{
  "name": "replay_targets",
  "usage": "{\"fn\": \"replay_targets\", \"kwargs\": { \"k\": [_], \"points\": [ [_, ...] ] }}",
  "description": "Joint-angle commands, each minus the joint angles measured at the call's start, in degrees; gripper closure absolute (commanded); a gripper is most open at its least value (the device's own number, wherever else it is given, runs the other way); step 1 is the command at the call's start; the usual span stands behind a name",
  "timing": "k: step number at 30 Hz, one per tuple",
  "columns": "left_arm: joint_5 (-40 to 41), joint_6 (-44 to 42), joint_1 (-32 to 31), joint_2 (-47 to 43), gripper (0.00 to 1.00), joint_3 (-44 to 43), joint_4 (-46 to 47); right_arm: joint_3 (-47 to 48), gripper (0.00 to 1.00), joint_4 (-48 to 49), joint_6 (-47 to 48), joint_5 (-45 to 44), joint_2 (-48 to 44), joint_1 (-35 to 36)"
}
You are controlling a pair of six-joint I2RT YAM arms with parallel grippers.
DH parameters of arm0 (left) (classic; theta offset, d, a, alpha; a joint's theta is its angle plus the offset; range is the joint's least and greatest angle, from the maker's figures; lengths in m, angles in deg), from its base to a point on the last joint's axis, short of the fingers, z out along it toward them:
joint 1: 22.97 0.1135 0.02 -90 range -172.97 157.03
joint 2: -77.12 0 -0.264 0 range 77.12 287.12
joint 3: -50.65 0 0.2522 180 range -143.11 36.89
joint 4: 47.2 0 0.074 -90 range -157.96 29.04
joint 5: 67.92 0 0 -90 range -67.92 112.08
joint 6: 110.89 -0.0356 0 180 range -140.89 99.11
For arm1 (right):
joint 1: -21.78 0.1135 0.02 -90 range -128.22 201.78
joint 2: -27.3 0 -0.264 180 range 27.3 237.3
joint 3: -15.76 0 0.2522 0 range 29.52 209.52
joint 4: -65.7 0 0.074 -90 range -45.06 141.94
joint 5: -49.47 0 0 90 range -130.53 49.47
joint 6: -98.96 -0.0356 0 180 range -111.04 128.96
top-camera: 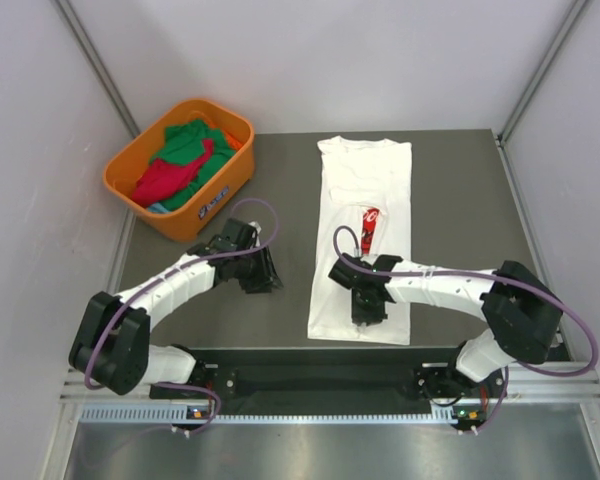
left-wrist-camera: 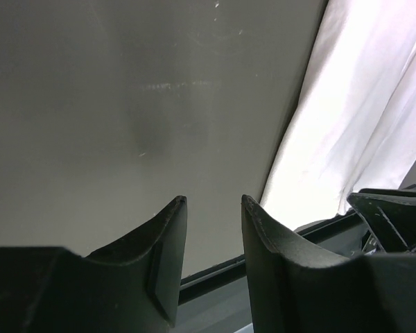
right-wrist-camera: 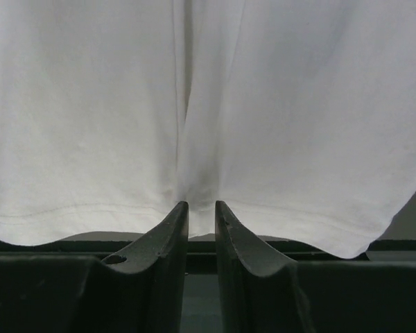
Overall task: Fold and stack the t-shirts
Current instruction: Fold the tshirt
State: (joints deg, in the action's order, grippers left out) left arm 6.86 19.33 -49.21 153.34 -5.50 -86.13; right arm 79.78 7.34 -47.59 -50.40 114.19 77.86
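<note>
Top external shows the white shirt point(top-camera: 365, 180) lying lengthwise on the tabletop point(top-camera: 280, 180). It is already narrowed into a long strip, with the hem toward me and the red print point(top-camera: 370, 228) only partly showing at a fold. My right fingers point(top-camera: 368, 306) sit over the near part of that strip, just inside the hem. I judge this the spot to take if the hem is to be carried up toward the far end for the next fold. In the right wrist view those fingers are nearly together with a slim gap, and a crease of cloth runs straight down to the gap. I cannot tell whether they have the cloth pinched or only press beside it. My left fingers point(top-camera: 265, 277) hang over bare tabletop just left of the shirt's long edge. The left wrist view shows them apart with nothing between, the white edge off to one side. I take it they are placed there to reach the same hem from the other side without dragging the cloth, since a one-sided lift would likely skew the fold. The green shirt point(top-camera: 185, 140) and red shirt point(top-camera: 165, 180) lie bundled in the basket point(top-camera: 130, 160) at the far left, well apart from the work and not yet folded, so no stack exists.
</note>
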Motion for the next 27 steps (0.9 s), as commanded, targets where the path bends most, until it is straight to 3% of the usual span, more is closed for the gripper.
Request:
{"fn": "replay_targets", "kwargs": {
  "k": [1,8,19,22,24,27],
  "points": [
    [-0.60,-1.12,0.22,-1.52,0.58,1.08,2.14,4.31,0.77,-3.47,-1.28,-2.70,-1.81,0.79],
    [-7.10,0.72,-0.04,-0.73,0.59,4.94,7.84,4.50,0.77,-3.04,-1.28,-1.82,-2.17,1.14],
    [-7.01,0.99,-0.30,-2.22,0.59,7.06,8.47,1.51,0.80,-1.10,-2.24,-0.33,0.12,3.95],
    [-7.01,1.08,-0.30,-2.48,0.59,7.15,8.47,1.33,0.85,-2.07,-2.68,-0.50,1.17,4.66],
    [-6.75,1.08,-0.30,-2.83,0.59,7.32,8.29,1.59,1.00,-3.55,-3.03,-1.72,1.35,5.36],
    [-5.87,0.91,-0.30,-3.19,0.59,7.32,7.59,3.69,1.00,-6.89,-3.30,-3.66,1.26,6.76]
  ]
}}
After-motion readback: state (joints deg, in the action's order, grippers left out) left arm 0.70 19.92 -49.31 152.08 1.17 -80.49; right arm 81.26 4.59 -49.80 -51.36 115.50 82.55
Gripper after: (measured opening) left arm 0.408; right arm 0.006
